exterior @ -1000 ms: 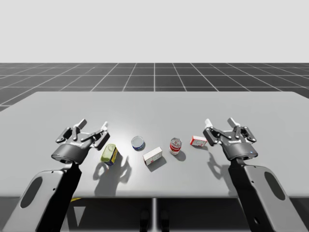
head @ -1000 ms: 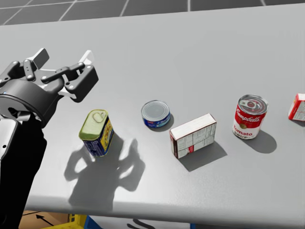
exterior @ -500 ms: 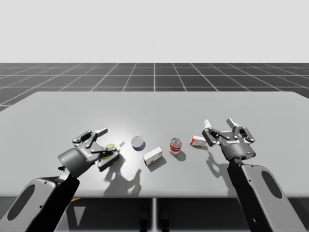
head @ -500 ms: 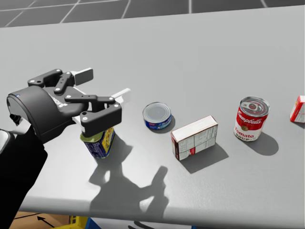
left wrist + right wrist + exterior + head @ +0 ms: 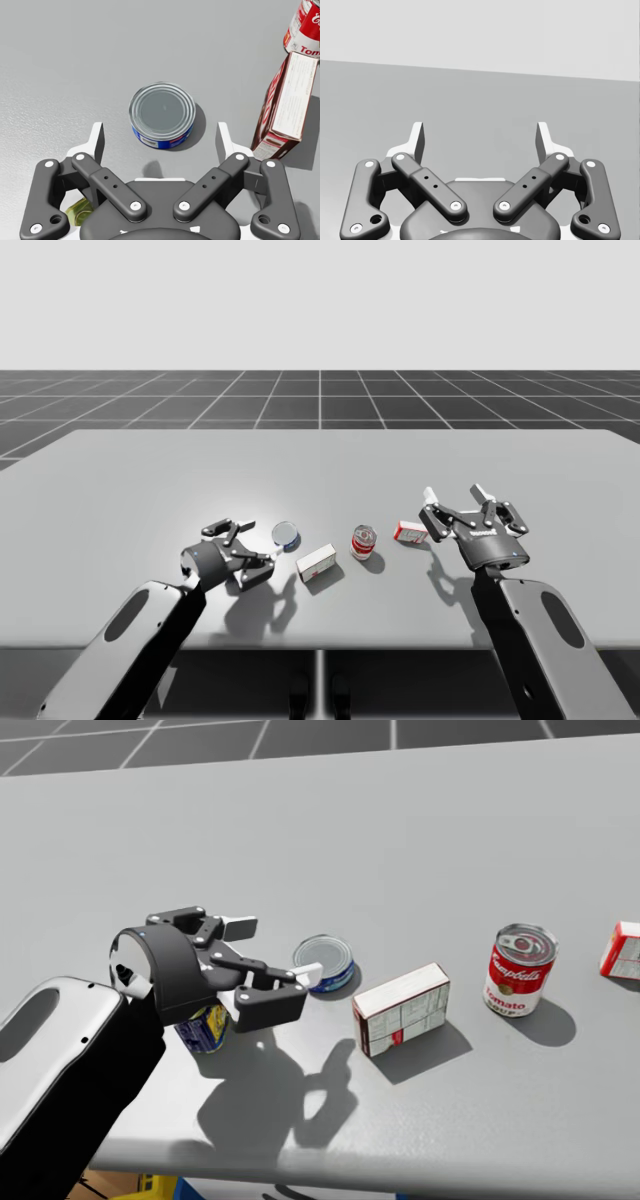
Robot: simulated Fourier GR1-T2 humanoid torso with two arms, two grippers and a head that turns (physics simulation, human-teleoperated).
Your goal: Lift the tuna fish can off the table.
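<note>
Left gripper point(image 5: 160, 136) spread wide, gripping nothing, low over the table point(image 5: 65, 55) — tuna fish can point(image 5: 162, 107) upright on it just ahead of the fingers, untouched. Lid sealed, contents hidden; closed white box point(image 5: 290, 100) beside, red can point(image 5: 305, 25) beyond. Right gripper point(image 5: 480, 137) likewise spread — nothing held.

I find a simulated test scene: a plain grey desk point(image 5: 120, 470) on a dark gridded floor point(image 5: 320, 395), with a blank pale backdrop point(image 5: 320, 300) behind.
</note>
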